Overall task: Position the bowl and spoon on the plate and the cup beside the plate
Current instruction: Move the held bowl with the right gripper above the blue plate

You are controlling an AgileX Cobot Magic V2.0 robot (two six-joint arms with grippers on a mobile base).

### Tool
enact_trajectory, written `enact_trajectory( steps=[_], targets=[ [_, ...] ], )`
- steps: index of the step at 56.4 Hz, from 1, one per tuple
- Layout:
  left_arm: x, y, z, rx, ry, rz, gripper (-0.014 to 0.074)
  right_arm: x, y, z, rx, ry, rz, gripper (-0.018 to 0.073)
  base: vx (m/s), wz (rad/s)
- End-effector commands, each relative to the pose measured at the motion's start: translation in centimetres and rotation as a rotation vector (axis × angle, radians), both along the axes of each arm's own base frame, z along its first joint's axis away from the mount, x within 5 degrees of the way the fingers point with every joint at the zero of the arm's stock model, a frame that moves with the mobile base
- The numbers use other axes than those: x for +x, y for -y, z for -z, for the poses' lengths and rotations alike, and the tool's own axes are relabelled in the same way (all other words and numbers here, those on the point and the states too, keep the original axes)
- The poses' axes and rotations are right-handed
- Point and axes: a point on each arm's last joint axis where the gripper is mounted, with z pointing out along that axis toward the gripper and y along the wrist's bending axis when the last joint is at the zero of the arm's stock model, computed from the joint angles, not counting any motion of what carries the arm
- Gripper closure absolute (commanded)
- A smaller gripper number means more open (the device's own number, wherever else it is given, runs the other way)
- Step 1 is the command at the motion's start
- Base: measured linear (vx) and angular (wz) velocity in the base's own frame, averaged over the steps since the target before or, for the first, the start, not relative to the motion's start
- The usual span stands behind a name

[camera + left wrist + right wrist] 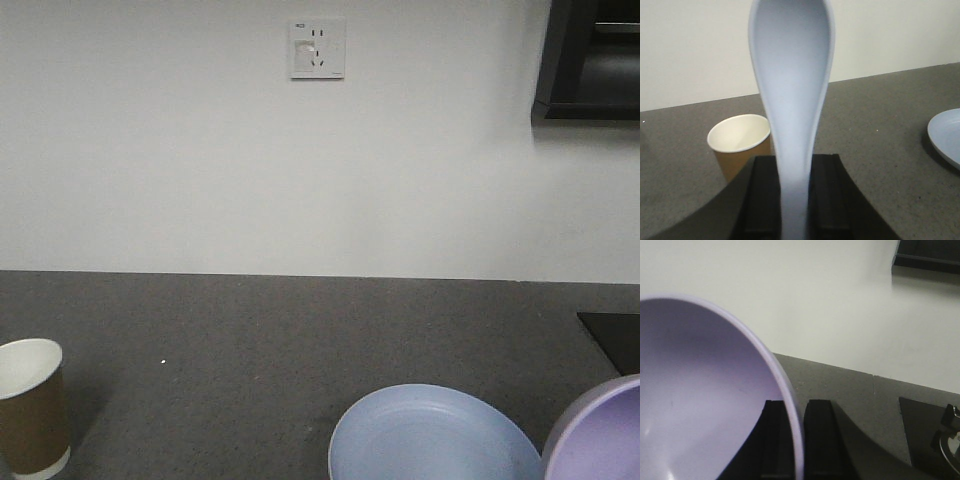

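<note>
My left gripper (795, 165) is shut on the handle of the pale blue-white spoon (792, 85), which stands upright with its scoop at the top. Behind it the brown paper cup (737, 145) stands upright on the counter; the front view shows the cup (32, 405) at the far left. My right gripper (794, 410) is shut on the rim of the lavender bowl (700, 395), held tilted off the counter. The bowl (600, 435) appears at the bottom right of the front view, just right of the light-blue plate (435, 435), whose edge (946, 135) lies right of the spoon.
A dark grey speckled counter (300, 340) runs back to a white wall with a socket (317, 48). A black flat panel (612, 338) sits at the counter's right edge, with a dark cabinet (590, 60) above and a metal fitting (951, 440) nearby.
</note>
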Motion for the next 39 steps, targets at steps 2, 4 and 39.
enact_trajectory(
  steps=[2,4,39],
  targets=[
    [-0.02,0.04,-1.66,-0.034,0.104,0.005,0.0603,0.01,0.32,-1.44,0.025,0.082,0.038,0.0568,0.25,-0.19],
    [-0.02,0.04,-1.66,-0.034,0.104,0.005,0.0603,0.01,0.32,-1.44,0.025,0.082,0.038,0.0568,0.25,-0.18],
    [-0.02,0.04,-1.66,-0.034,0.104,0.005,0.0603,0.01,0.32,-1.44,0.025,0.082,0.038,0.0568,0.1,-0.04]
  ],
)
